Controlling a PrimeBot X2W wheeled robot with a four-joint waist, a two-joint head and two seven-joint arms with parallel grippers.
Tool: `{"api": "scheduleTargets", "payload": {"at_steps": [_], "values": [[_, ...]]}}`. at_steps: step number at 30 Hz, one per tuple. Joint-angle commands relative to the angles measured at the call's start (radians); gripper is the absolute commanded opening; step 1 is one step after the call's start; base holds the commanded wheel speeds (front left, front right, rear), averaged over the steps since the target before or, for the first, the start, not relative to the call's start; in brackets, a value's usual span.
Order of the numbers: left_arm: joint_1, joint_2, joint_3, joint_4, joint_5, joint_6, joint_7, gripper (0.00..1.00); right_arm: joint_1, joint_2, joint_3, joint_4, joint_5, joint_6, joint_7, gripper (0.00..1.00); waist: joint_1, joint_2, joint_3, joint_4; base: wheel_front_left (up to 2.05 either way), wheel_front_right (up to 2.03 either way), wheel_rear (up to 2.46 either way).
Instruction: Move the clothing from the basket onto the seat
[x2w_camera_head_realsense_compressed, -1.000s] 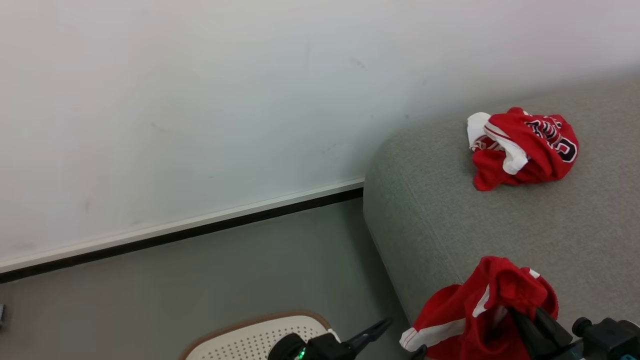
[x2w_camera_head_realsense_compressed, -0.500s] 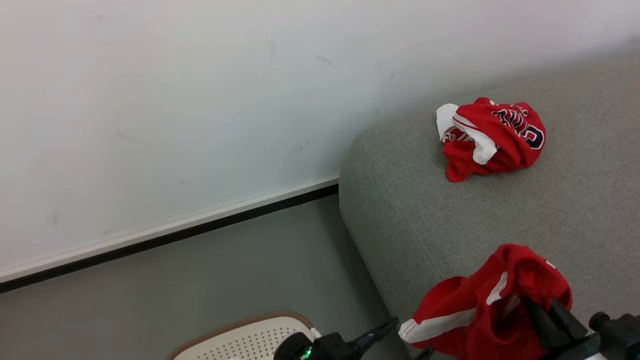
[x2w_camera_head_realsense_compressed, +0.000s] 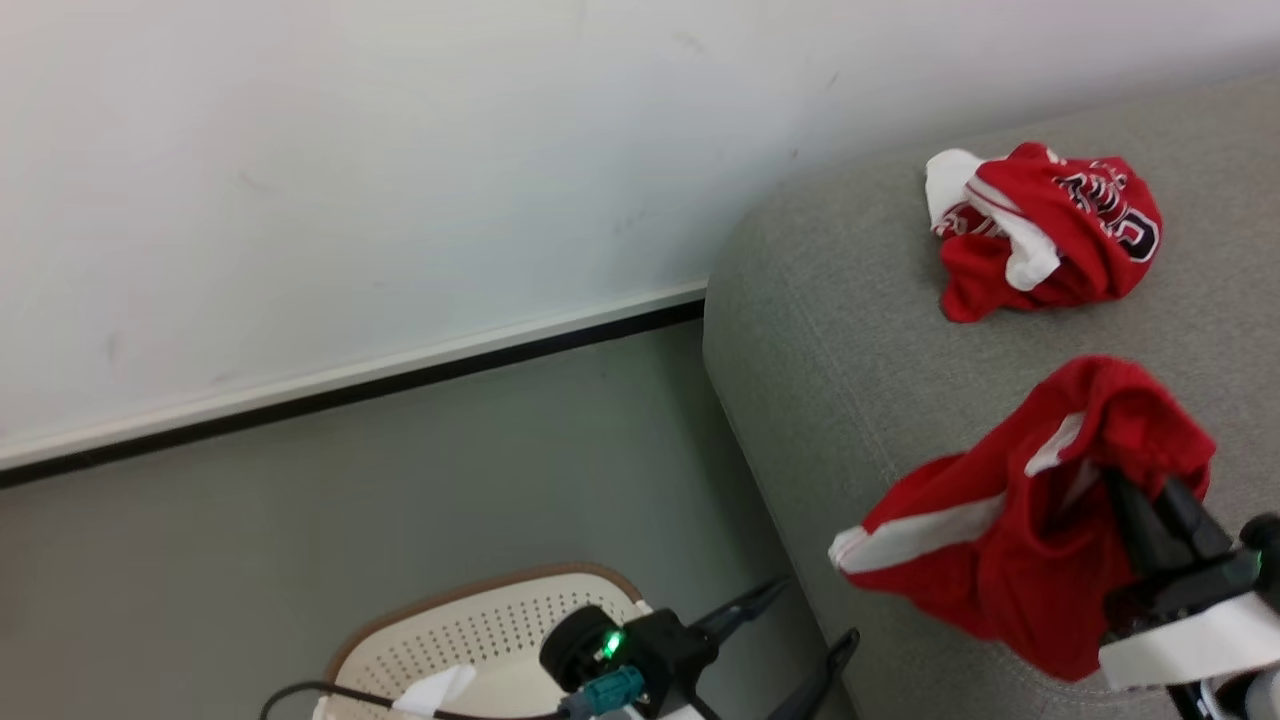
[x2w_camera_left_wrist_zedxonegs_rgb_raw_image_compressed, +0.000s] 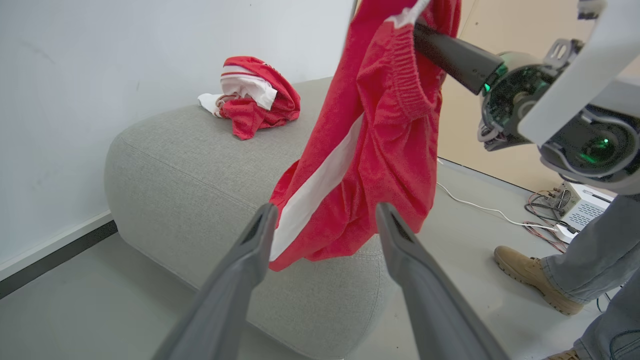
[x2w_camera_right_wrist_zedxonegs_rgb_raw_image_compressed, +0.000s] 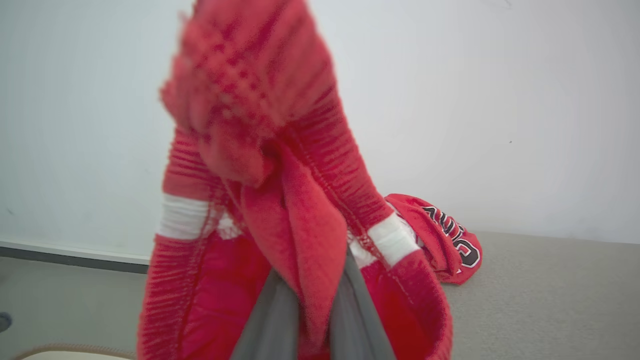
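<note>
Nearest, on the floor just off the seat's (x2w_camera_head_realsense_compressed: 850, 380) rounded end, stands the basket (x2w_camera_head_realsense_compressed: 470, 625). A white tag shows on the cable above it. Above its rim, on the side toward the seat, the left jaws stand spread wide with nothing between them. They are on the move, probably ready for another reach into the basket while the other arm delivers.

Next out, over the seat's near edge, the right jaws are pressed together on the bunched waistband of a red garment (x2w_camera_head_realsense_compressed: 1010, 530) with a white stripe. Pinched at the top, it hangs free in one long fold, which should keep the cloth from dragging on the seat's edge while it is carried. In the left wrist view its hem dangles level with the seat's corner; whether it brushes the fabric I cannot tell.

Further back on the seat, toward the wall (x2w_camera_head_realsense_compressed: 400, 150), a second red garment (x2w_camera_head_realsense_compressed: 1050, 235) lies crumpled, lettering up, already delivered.

Against a second ago, the whole head view has shifted, so the camera has moved; more of the basket shows now. Beyond that, the held garment rides higher and the gap to the crumpled one is much narrower, so I judge it has been carried inward over the seat. The crumpled heap looks unchanged, and both pairs of jaws are as open or shut as they were.
</note>
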Motion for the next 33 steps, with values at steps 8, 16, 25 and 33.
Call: {"api": "scheduleTargets", "payload": {"at_steps": [8, 16, 25, 33], "values": [[-0.147, 0.011, 0.015, -0.002, 0.042, -0.007, 0.008, 1.00, -0.275, -0.050, -0.124, 0.081, -0.060, -0.003, -0.032, 0.00, 0.0000, -0.0001, 0.262, 0.110, 0.00, 0.00, 0.00], [-0.238, -0.013, 0.013, 0.032, 0.049, -0.005, -0.023, 1.00, -0.581, -0.168, -0.206, 0.167, -0.128, -0.003, -0.008, 0.00, 0.0000, -0.0001, 0.398, 0.209, 0.00, 0.00, 0.00], [-0.271, -0.026, 0.006, 0.056, 0.031, 0.005, -0.052, 1.00, -0.917, -0.369, -0.220, 0.291, -0.135, -0.003, 0.088, 0.00, 0.0000, -0.0001, 0.454, 0.268, 0.00, 0.00, 0.00], [-0.308, -0.030, -0.008, 0.058, 0.021, 0.022, -0.064, 1.00, -1.091, -0.500, -0.283, 0.493, -0.181, -0.003, 0.114, 0.00, 0.0000, -0.0001, 0.524, 0.298, 0.00, 0.00, 0.00]]}}
